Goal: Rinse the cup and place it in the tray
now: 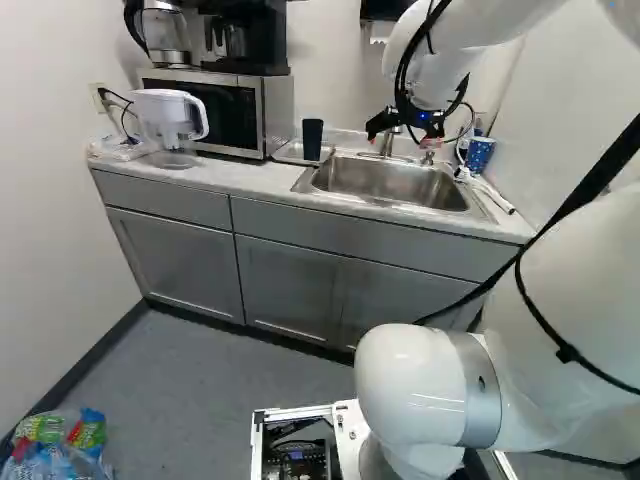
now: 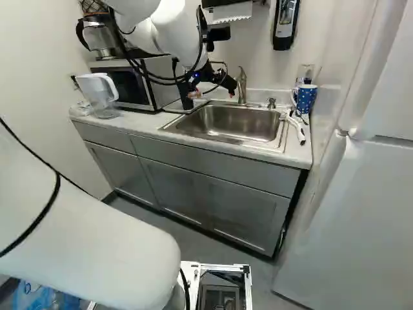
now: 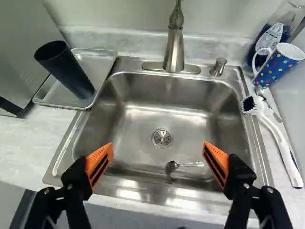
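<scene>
Pale walls (image 1: pixel 50 220), grey cabinets (image 1: pixel 290 290), grey floor (image 1: pixel 220 375), probably a refrigerator (image 2: pixel 361 219)

This is looking like a kitchen: a sink (image 3: pixel 138 126) is sitting in a counter (image 3: pixel 28 148) above grey cabinets (image 1: pixel 290 290), a faucet (image 3: pixel 174 50) is rising behind it, a kettle (image 1: pixel 166 38) is standing on a microwave (image 1: pixel 277 112), and a fridge (image 2: pixel 361 213) is flanking them.

cup (image 3: pixel 69 71) in tray (image 3: pixel 99 63), left of sink (image 3: pixel 133 124) | spoon (image 3: pixel 172 167) in sink | mug (image 3: pixel 277 67) right of sink
</scene>
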Motion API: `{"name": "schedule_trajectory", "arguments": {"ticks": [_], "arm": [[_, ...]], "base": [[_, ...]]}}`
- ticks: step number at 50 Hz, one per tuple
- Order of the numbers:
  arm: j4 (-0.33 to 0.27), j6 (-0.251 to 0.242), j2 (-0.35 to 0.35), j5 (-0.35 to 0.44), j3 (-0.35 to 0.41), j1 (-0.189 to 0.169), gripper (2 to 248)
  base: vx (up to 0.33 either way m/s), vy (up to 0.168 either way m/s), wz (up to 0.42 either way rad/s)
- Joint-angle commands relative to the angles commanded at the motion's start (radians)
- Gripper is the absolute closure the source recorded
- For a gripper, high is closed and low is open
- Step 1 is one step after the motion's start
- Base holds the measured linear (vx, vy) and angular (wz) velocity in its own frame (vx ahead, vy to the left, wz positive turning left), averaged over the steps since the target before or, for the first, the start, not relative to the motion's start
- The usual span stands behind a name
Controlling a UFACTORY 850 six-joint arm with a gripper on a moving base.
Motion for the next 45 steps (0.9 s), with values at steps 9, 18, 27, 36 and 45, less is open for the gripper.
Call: {"name": "schedule_trajectory", "arguments": {"ticks": [9, 18, 27, 36, 45], "arm": [[0.000, 0.000, 0.000, 0.000, 0.000, 0.000, 3], [0.000, 0.000, 0.000, 0.000, 0.000, 0.000, 3], [0.000, 0.000, 0.000, 0.000, 0.000, 0.000, 3], [0.000, 0.000, 0.000, 0.000, 0.000, 0.000, 3], [0.000, 0.000, 0.000, 0.000, 0.000, 0.000, 3]], "base": [[-0.127, -0.004, 0.003], [-0.126, -0.006, 0.002], [-0.140, -0.007, 0.006], [-0.135, -0.005, 0.009], [-0.137, -0.007, 0.007]]}}
